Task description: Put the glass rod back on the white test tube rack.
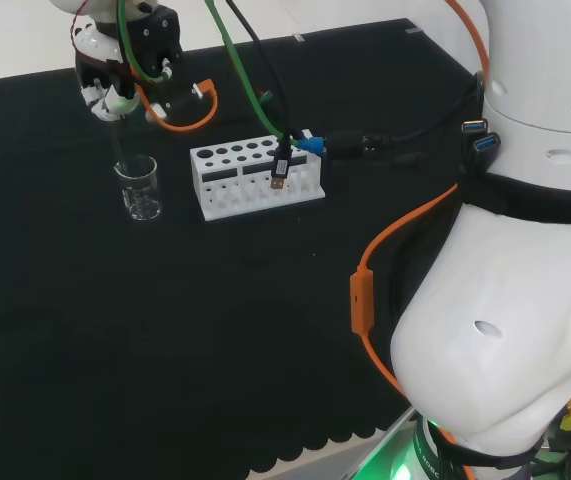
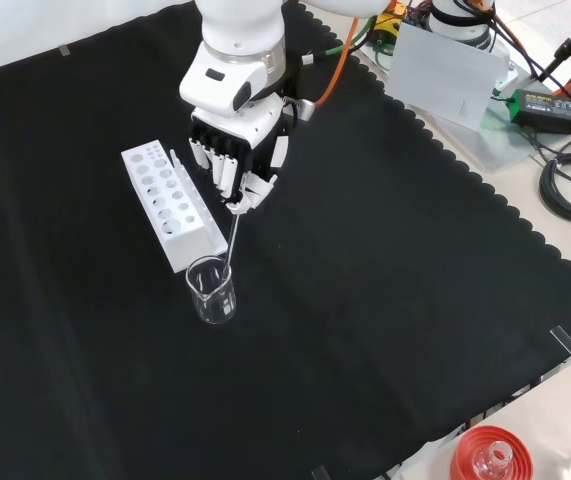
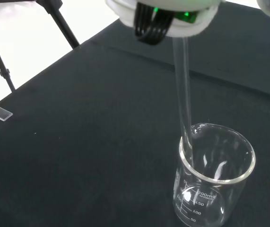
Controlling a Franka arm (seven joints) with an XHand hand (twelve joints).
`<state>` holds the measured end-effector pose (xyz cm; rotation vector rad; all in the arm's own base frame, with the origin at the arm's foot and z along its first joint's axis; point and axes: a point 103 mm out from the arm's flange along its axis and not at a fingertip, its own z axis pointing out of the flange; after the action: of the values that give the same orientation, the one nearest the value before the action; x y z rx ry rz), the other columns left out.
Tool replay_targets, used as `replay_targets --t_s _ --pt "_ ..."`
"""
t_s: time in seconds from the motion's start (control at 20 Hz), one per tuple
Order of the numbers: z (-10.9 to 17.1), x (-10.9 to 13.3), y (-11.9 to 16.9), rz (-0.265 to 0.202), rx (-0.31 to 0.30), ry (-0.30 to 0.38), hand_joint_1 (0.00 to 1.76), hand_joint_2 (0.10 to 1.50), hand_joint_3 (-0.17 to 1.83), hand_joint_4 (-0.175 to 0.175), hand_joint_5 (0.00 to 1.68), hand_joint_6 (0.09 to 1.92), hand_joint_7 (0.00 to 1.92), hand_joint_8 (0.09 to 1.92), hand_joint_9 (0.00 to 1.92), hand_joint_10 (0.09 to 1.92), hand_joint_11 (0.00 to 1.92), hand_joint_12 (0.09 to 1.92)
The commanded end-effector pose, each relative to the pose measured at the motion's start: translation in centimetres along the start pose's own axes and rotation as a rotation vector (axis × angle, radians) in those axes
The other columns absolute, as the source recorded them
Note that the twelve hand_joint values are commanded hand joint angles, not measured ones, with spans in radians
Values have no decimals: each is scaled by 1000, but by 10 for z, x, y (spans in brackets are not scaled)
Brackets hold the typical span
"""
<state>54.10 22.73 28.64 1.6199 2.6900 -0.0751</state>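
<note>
The hand (image 2: 233, 160) has its fingers curled around the top of the glass rod (image 2: 232, 240) and holds it nearly straight up. The bottom end of the rod dips into a clear beaker (image 2: 212, 290) and leans on the rim, as the wrist view shows. The beaker (image 3: 214, 179) looks empty apart from the rod (image 3: 184, 104).

The white rack (image 2: 169, 205) with round holes lies on the black cloth (image 2: 385, 300) just beside the beaker. In the front view it is to the left of the hand and a bit farther back than the beaker. In the head view the rack (image 1: 255, 178) is to the right of the beaker (image 1: 140, 188), and the hand (image 1: 125, 55) is above the beaker.

A black cable end (image 1: 279, 170) hangs down right over the rack. An orange cable (image 1: 190, 115) loops in the air near the hand. The big white arm (image 1: 515, 260) is at the right of the head view.

At the bottom edge of the front view, off the cloth, is a red ring (image 2: 490, 452) with some glass in it.
</note>
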Motion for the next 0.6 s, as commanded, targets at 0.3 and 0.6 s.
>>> replay_targets --t_s 0.3,0.6 --pt "-1 7 0 2 1 -7 1315 749 551 -175 1069 754 1327 762 1848 155 1619 557" --pt "-6 6 1 0 -2 -8 1315 748 552 -175 1069 755 1326 763 1848 155 1619 557"
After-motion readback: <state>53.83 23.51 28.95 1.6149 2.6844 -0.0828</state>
